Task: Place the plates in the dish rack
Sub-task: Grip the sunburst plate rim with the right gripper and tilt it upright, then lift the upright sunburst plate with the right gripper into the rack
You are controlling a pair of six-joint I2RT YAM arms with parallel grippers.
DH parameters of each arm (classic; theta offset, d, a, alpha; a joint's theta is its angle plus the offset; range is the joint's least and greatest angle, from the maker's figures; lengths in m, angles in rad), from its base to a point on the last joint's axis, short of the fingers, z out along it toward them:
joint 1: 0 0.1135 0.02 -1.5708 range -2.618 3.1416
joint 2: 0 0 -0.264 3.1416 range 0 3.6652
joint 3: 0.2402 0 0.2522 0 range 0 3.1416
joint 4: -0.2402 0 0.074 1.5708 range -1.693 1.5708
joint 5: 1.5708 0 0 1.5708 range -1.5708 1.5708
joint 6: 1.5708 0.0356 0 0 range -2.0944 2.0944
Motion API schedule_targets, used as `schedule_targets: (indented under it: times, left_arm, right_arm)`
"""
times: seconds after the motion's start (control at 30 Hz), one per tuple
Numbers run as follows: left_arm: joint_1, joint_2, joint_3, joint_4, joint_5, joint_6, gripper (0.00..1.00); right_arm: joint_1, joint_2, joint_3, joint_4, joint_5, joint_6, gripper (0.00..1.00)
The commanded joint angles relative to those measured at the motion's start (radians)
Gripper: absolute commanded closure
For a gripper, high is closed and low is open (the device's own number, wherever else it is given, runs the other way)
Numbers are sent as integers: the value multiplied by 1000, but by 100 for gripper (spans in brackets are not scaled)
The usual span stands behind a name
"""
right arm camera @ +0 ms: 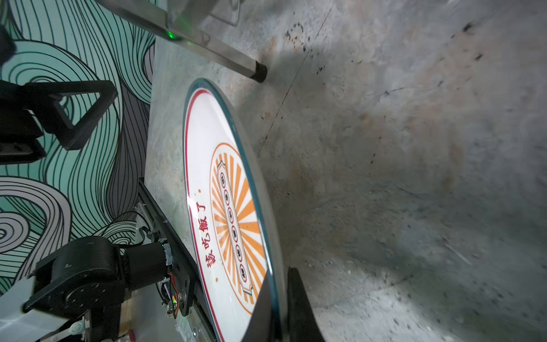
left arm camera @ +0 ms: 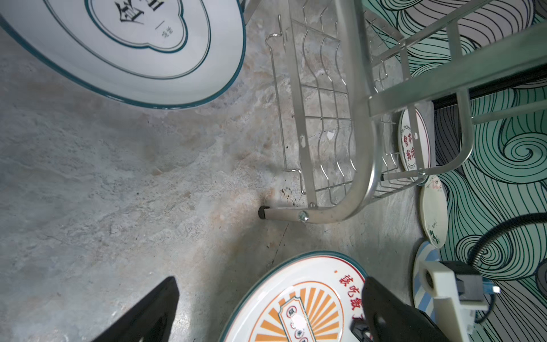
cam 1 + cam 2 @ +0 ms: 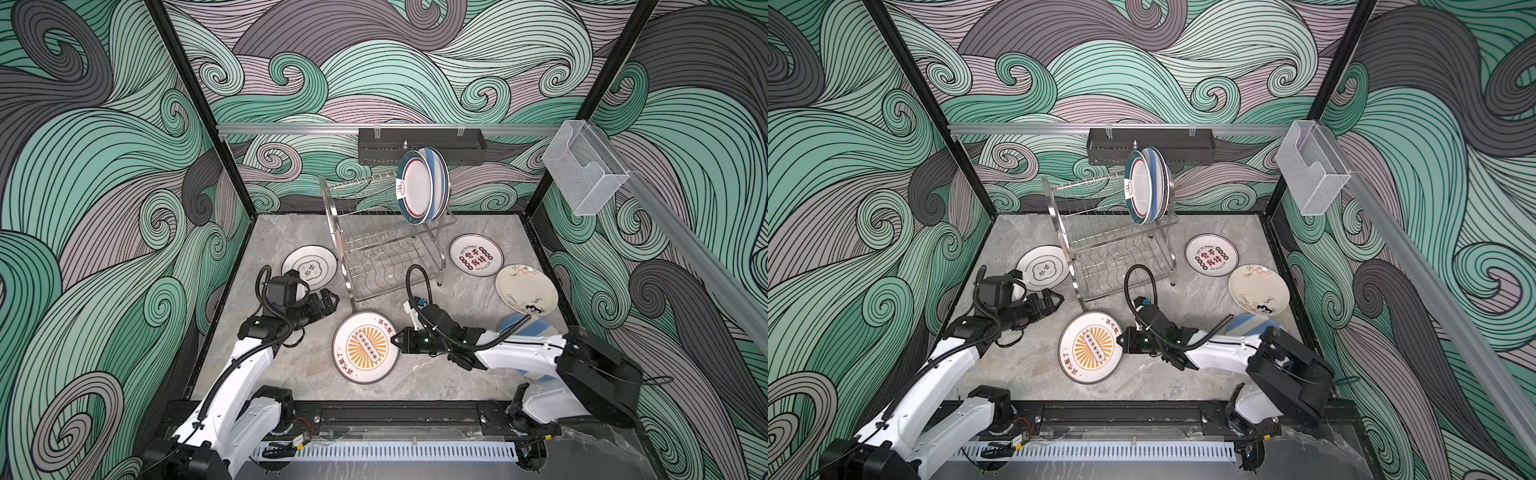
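In a top view, the right tool (image 3: pixel 395 338) clamps the rim of the orange sunburst plate (image 3: pixel 365 347) on the right arm's side. The plate is held tilted off the marble tabletop (image 3: pixel 291 374) just in front of the steel dish rack (image 3: pixel 386 249). Three plates (image 3: pixel 419 187) already stand upright at one end of the rack's upper tier. A teal-rimmed plate (image 3: pixel 309 266), a red-character plate (image 3: pixel 476 254), a cream plate (image 3: pixel 525 289) and a blue-striped plate (image 3: pixel 540 325), partly under the right arm, lie flat around the rack. The left tool (image 3: pixel 328 300) hovers between the teal-rimmed plate and the sunburst plate. The left wrist view shows that tool spread wide and holding nothing, with the rack's rubber-tipped foot (image 2: pixel 262 212) near the sunburst plate's edge. The right wrist view shows the rim pinched between the closed fingers (image 1: pixel 302 311), and the bite looks shallow. On a glazed rim such a hold could slip, so a slow lift seems wise. The plate should be tipped upright clear of the foot and steered to a free slot beside the standing three. The left tool is free to steady the far edge.
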Motion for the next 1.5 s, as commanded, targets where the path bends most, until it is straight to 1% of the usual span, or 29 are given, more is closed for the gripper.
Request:
schedule_targets:
  times: [0.0,0.1,0.2,0.27,0.37,0.43,0.57,0.63,0.73,0.9,1.0,1.13,1.3,1.37,1.47]
  left_arm:
    - [4,40,75,-37,-12,57,1]
    - [5,68,126,-75,-6,86,1]
    - [5,94,177,-104,34,122,1]
    - [5,113,218,-138,40,160,2]
    - [8,143,273,-195,42,216,1]
    - [9,152,280,-209,44,224,1]
    - [12,152,249,-178,97,219,1]
    - [12,149,238,-169,117,230,1]
    - [11,140,238,-171,112,231,1]
    - [14,130,237,-167,100,235,1]
    - [18,137,235,-162,122,232,1]
    - [20,136,233,-157,128,230,1]
    - [26,131,224,-144,134,226,1]
    - [27,132,222,-141,147,219,1]
    - [28,130,222,-144,154,215,1]
  right_arm:
    - [-27,-168,12,-154,72,-35,100]
    - [-63,-323,65,-374,139,-98,100]
    - [-99,-426,177,-595,217,-209,100]
    - [-118,-455,258,-708,259,-272,100]
    - [-140,-462,389,-807,303,-347,100]
    - [-146,-445,488,-849,329,-389,100]
    - [-147,-361,728,-936,391,-482,100]
    - [-148,-308,841,-962,393,-511,100]
    - [-146,-215,1017,-984,370,-550,100]
    - [-147,-86,1233,-1004,444,-603,100]
    - [-147,-9,1353,-1004,550,-652,100]
    - [-146,120,1531,-1003,757,-736,100]
    - [-140,284,1754,-1005,889,-802,100]
    - [-123,351,1841,-1011,971,-838,100]
    - [-90,427,1914,-997,1099,-893,100]
